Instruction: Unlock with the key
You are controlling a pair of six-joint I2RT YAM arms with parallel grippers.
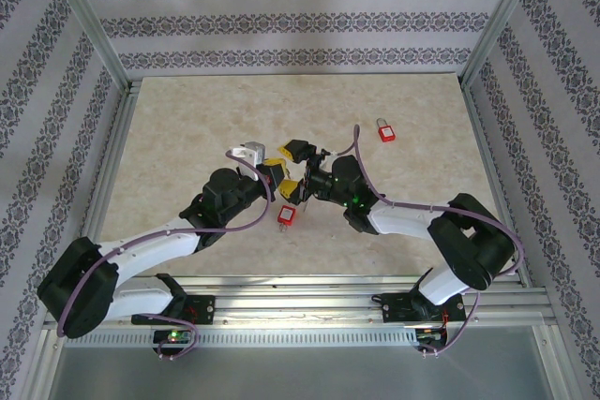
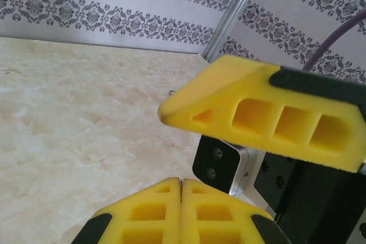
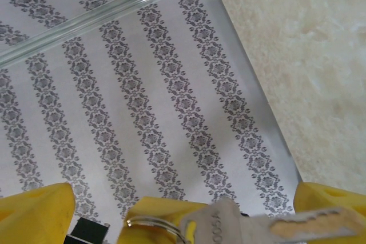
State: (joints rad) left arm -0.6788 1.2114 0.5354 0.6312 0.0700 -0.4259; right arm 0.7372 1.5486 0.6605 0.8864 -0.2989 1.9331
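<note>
The silver key [image 3: 229, 224] lies across the bottom of the right wrist view, blade pointing right, with a split ring [image 3: 153, 225] on its head. My left gripper [image 1: 277, 175] is shut on it. In the left wrist view a thin metal sliver [image 2: 182, 183] shows in the seam between the closed yellow pads. My right gripper [image 1: 297, 177] stands open around the key, one yellow finger [image 3: 35, 215] on each side, neither touching it. One red padlock [image 1: 385, 130] lies far right on the table. A second red padlock [image 1: 287, 215] lies just in front of the two grippers.
Both arms meet above the middle of the marble-patterned table [image 1: 187, 138]. My right gripper's upper finger [image 2: 257, 115] hangs close over the left gripper's tips. Aluminium frame posts [image 1: 89, 21] and patterned walls enclose the table on three sides.
</note>
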